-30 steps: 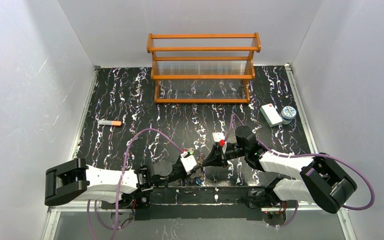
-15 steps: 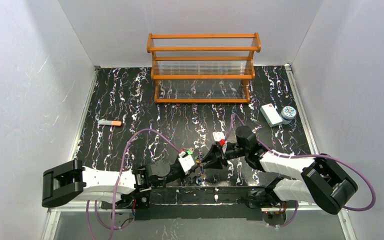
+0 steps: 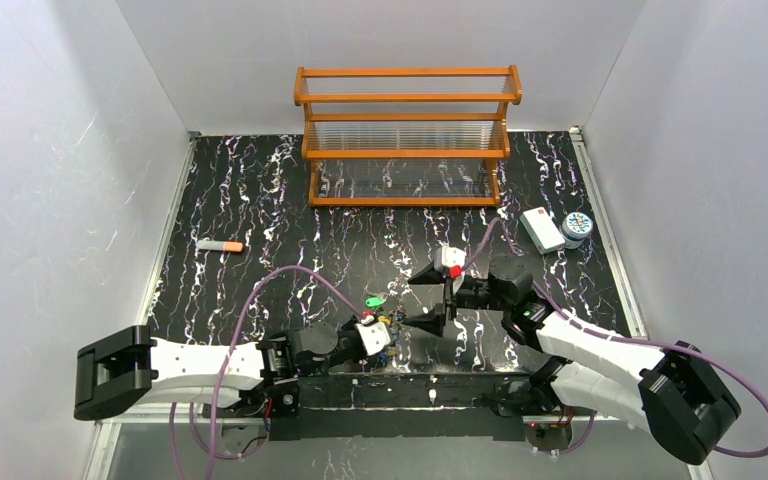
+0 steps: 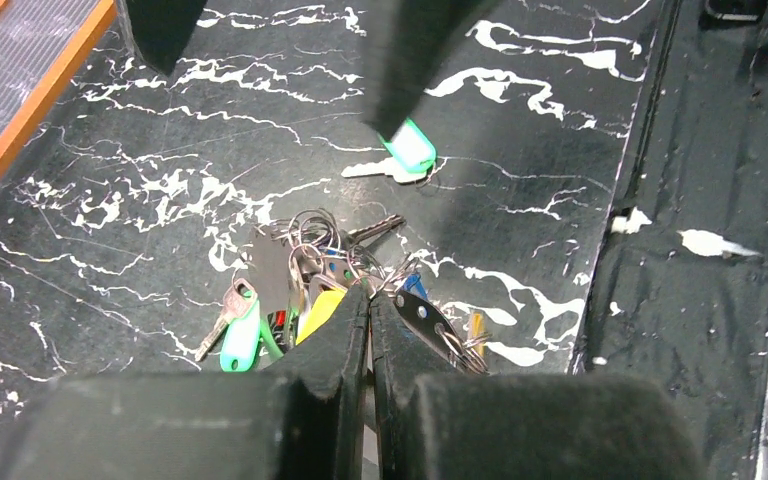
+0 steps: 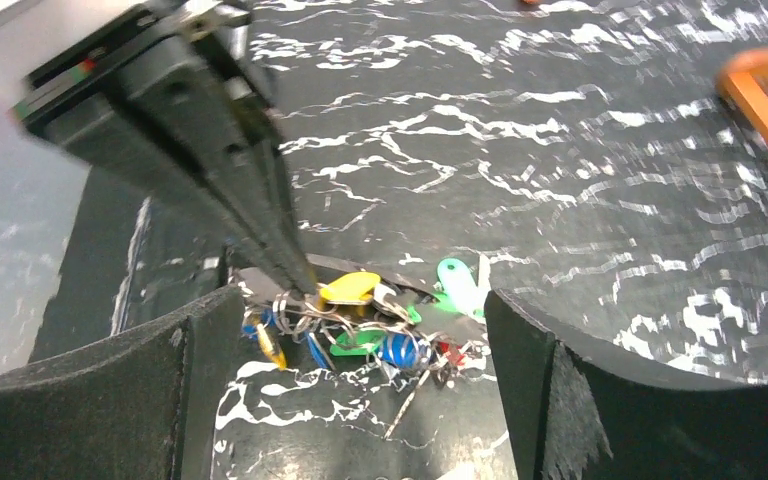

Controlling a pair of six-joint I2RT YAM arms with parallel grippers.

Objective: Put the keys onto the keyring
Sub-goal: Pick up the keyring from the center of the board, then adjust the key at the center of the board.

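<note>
The keys (image 4: 320,310) lie in a bunch on the black marbled table, with yellow, green, blue and red tags, also seen as the keys (image 5: 390,345) and the keys (image 3: 393,323). Thin silver loops of the keyring (image 4: 307,222) run through the bunch. My left gripper (image 4: 368,295) is shut, its tips pinched on a wire loop beside the yellow tag (image 5: 350,288). One green-tagged key (image 4: 407,150) lies apart, just beyond the bunch. My right gripper (image 5: 358,305) hangs wide open over the bunch, a finger on each side, touching nothing.
An orange wooden rack (image 3: 407,135) stands at the back. A white box (image 3: 541,229) and a round patterned tin (image 3: 577,226) sit at the right. An orange-tipped grey stick (image 3: 220,245) lies at the left. White walls close in the table.
My right gripper has gone from shut to wide open and moved up and back toward the rack. My left gripper has stayed shut and barely moved.
</note>
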